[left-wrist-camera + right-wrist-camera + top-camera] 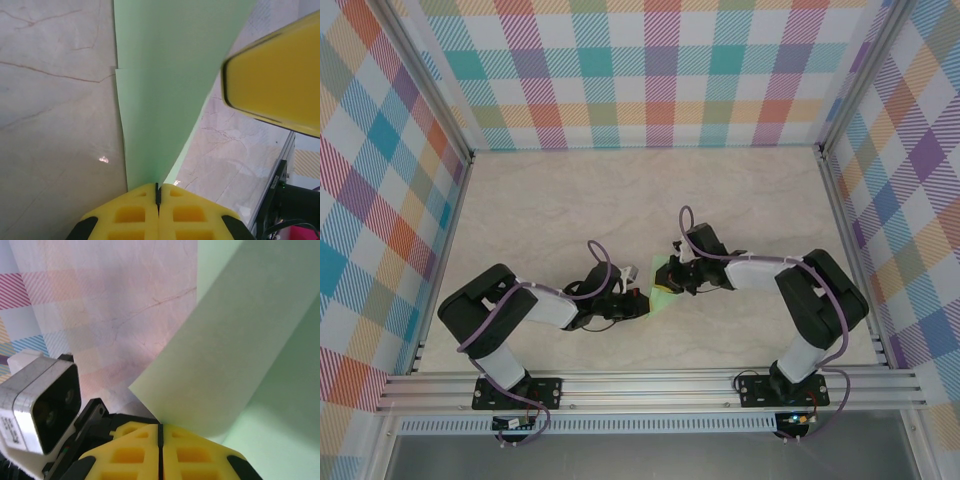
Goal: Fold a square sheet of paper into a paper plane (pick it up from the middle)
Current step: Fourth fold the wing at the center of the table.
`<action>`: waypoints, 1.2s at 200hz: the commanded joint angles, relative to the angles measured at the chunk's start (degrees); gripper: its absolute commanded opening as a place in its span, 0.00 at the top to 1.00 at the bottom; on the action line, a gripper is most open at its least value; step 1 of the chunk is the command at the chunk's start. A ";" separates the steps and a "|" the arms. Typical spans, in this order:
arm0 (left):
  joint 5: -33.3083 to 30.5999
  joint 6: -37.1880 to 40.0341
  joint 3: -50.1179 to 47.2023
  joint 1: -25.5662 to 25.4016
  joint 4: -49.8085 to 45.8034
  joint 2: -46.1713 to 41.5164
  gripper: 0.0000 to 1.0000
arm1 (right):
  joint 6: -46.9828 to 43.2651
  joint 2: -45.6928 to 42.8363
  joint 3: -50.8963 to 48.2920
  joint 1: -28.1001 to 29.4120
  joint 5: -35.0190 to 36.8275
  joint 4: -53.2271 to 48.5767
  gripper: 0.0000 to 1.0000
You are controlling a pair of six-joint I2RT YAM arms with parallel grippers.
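Note:
The square sheet of paper [664, 296], pale green and partly folded, lies on the table between my two grippers. In the left wrist view the paper [165, 90] narrows down into my left gripper [158, 192], whose yellow jaws are shut on its end. My left gripper [638, 301] sits at the paper's left side. My right gripper [672, 281] reaches over the paper, its fingertips near the left edge. Its jaws [160, 434] are shut, with a curled flap of the paper [225, 355] rising from between them. One yellow finger of the right gripper [277, 82] shows above the sheet.
The marble-patterned tabletop [620, 200] stretches away behind the grippers to checked walls [650, 70]. An aluminium rail [650, 385] runs along the near edge. The left arm's wrist camera [42, 405] sits close to the right gripper's left side.

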 commanded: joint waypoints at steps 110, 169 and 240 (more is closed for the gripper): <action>4.79 -3.70 0.66 4.33 1.36 6.95 1.00 | -2.17 5.55 2.97 -0.03 4.45 -0.74 0.95; 4.36 -3.59 2.39 4.66 -3.74 8.15 1.00 | -2.33 6.69 3.52 -0.42 4.48 -0.77 0.94; 2.95 -3.47 2.31 4.71 -6.13 7.55 0.96 | -1.56 8.82 2.42 -0.53 6.62 -3.44 0.95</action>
